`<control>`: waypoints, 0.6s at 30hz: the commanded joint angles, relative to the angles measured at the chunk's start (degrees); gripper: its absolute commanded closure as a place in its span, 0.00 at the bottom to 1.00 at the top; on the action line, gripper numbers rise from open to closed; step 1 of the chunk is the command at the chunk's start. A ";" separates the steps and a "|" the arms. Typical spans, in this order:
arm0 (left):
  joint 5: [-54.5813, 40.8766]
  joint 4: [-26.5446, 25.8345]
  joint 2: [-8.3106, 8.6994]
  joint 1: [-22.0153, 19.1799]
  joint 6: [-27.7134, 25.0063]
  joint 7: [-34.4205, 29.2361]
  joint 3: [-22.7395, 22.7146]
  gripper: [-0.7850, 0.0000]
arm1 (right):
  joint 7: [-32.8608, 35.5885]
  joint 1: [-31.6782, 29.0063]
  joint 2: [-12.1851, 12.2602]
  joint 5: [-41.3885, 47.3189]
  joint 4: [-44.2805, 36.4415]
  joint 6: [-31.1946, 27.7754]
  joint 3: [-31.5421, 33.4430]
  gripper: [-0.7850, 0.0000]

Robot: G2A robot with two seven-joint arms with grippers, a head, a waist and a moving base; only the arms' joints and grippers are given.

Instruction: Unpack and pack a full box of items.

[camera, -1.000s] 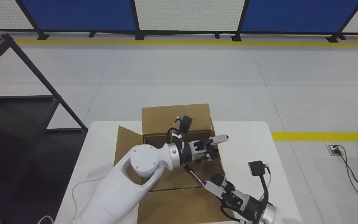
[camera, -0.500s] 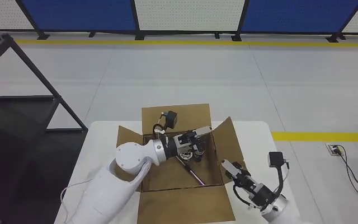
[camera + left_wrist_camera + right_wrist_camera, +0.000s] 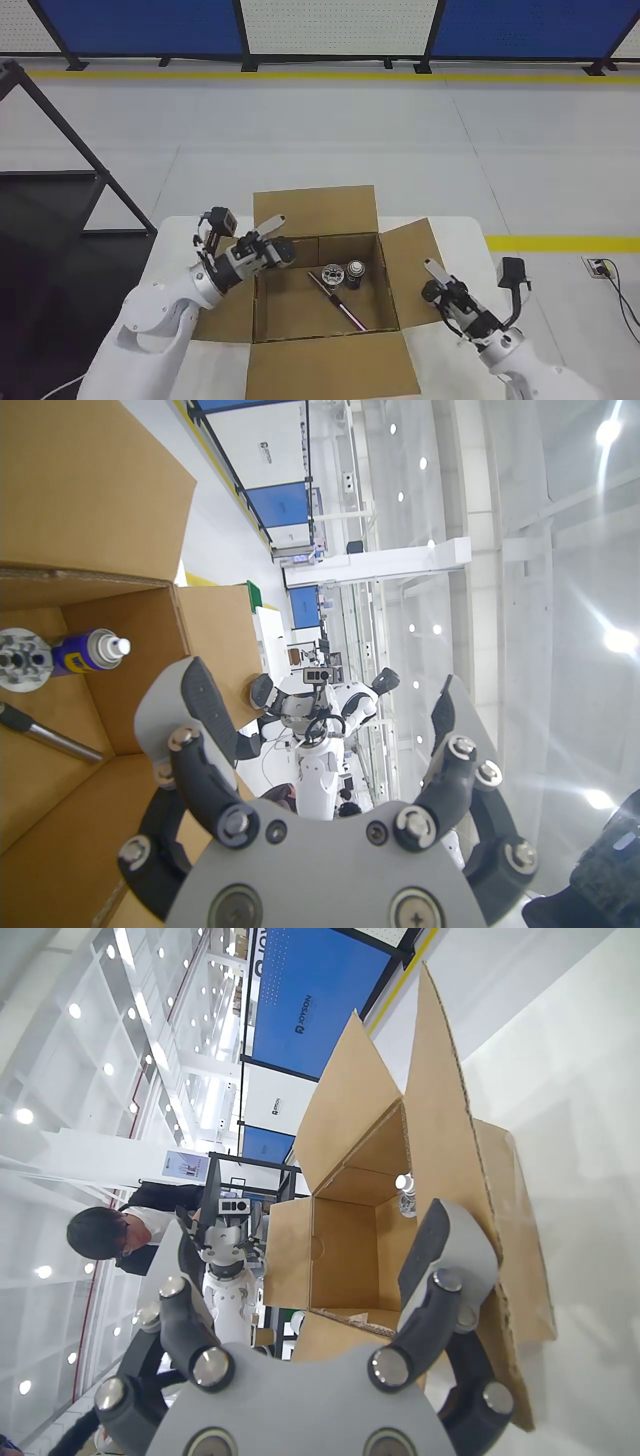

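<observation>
The box sits in the middle of the white table with its flaps open. The far flap stands up. The right flap leans out to the right. The near flap lies flat toward the near edge of the table. Bare table shows to the right of the box, and a thin strip shows on the left.

The left gripper is by the far left corner of the box. Its fingers are spread wide and hold nothing. The right gripper is outside the box, just beside the right flap. I cannot tell if it touches the flap. Its fingers are wide apart too, with nothing between them.

Inside the box, at the far side, a blue spray can and a round metal part sit side by side. A long thin rod lies slanted on the box floor, running from the round part toward the near right corner. The left half of the box floor is bare cardboard.
</observation>
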 commanded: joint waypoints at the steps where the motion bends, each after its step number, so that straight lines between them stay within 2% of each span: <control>1: -1.04 -1.36 0.44 2.77 -0.66 -1.08 -2.65 0.00 | -0.18 0.86 0.04 0.78 1.71 0.12 -0.27 0.00; 6: -1.32 -3.33 1.29 8.37 -1.48 -1.71 -7.45 0.00 | -0.33 2.84 0.19 2.13 5.41 -0.24 -0.86 0.00; 18: -3.66 -6.20 2.23 17.81 -3.92 -2.74 -13.61 0.00 | -3.72 4.89 0.18 4.41 9.53 2.62 -2.18 0.00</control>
